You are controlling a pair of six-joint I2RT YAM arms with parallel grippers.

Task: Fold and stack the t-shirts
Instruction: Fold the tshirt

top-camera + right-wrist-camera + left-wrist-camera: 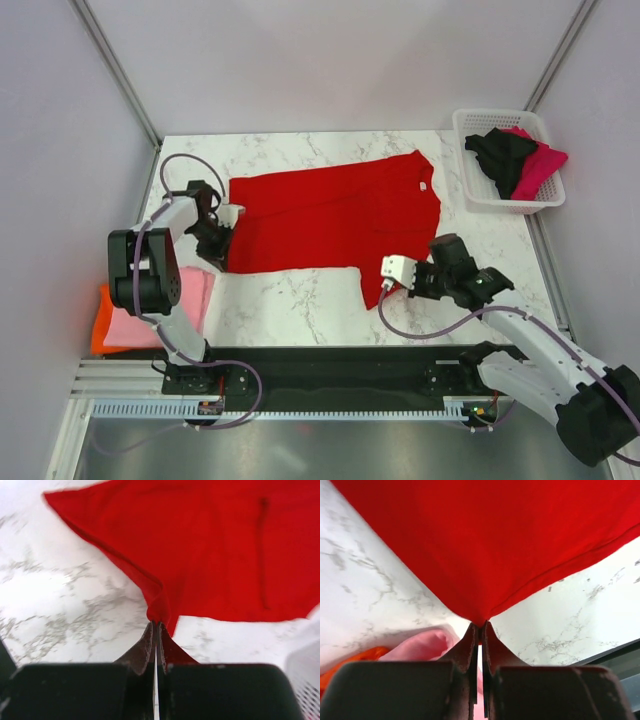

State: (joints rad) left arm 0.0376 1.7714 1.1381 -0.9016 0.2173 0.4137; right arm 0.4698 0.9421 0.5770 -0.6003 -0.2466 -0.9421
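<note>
Midway: left gripper (480,628) and right gripper (157,626) clench near corners of the red shirt (335,215), partly folded on the tabletop (300,305); a pink shirt (193,297) and orange shirt (102,315) sit stacked at 8 o'clock, while a black shirt (503,158) and magenta shirt (542,160) wait in the basket (471,190) at 2 o'clock.

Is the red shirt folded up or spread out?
Partly folded: the red t-shirt lies with its far side folded in on the marble table, with each arm's jaws pinched shut on a near corner.

Red tee (485,540) corners hidden btwn fingers (467,647), both wrist cams.
</note>
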